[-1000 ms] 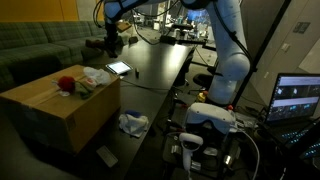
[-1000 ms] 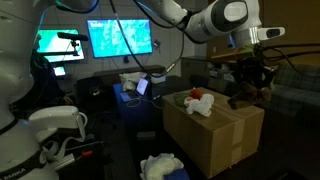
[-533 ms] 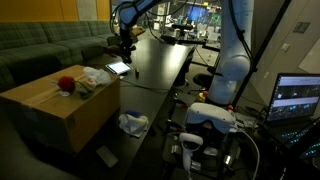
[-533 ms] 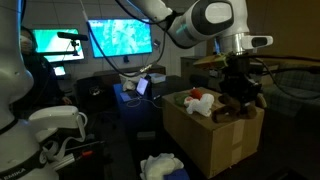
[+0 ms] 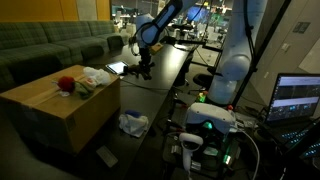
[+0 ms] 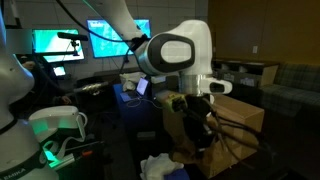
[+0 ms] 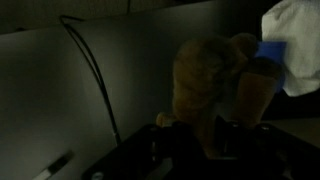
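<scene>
Quick update: my tool (image 5: 143, 65) has swung a fair way in the last second. It was up by the sofa (image 5: 40, 45) behind the cardboard box (image 5: 60, 112), and now it hangs over the long dark surface (image 5: 165, 82), just past the lit tablet (image 5: 118, 68). In an exterior view the tool (image 6: 197, 128) now sits right in front of the box and covers part of it.

The tool is clamped narrow on the brown plush toy (image 7: 212, 85). The wrist view shows the fuzzy body sitting between the dark fingers, up in the air above the surface. So the toy has travelled with me: it's well apart from the box now and, as far as I can tell, touching nothing but the tool.

Head count:
- one plush toy
- one cardboard box
- one red thing (image 5: 66, 84) on the box top
- two cloths: a white cloth (image 5: 96, 76) on the box and another on the dark surface
- one tablet
- two open laptops (image 5: 298, 97)
- two big screens (image 6: 115, 35)
</scene>
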{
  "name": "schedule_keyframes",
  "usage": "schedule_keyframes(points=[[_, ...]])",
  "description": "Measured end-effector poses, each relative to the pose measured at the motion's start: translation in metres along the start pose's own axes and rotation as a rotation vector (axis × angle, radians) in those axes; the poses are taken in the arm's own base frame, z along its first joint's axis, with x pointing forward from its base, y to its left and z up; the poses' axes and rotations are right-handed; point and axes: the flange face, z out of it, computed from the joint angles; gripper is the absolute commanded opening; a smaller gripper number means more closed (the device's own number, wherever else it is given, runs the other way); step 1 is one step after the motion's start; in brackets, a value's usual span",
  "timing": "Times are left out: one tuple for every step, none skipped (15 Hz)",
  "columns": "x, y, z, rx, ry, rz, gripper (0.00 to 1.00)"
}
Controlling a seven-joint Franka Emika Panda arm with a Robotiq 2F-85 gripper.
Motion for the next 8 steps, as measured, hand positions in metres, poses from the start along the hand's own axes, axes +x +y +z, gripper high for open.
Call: schedule_keyframes(points=[[-0.015,-0.001,0.019,0.004,-0.012,-0.004,0.06],[-0.028,-0.004,0.037,0.009,-0.022,-0.01,0.06],[-0.039,-0.007,0.054,0.016,-0.031,-0.013,0.06],[-0.047,-0.01,0.07,0.025,-0.037,-0.014,0.06],[-0.052,-0.013,0.084,0.031,-0.041,-0.015,0.06],[-0.054,-0.016,0.096,0.034,-0.042,-0.014,0.06],[-0.055,-0.019,0.108,0.038,-0.04,-0.011,0.06],[-0.055,-0.021,0.119,0.042,-0.037,-0.007,0.06]])
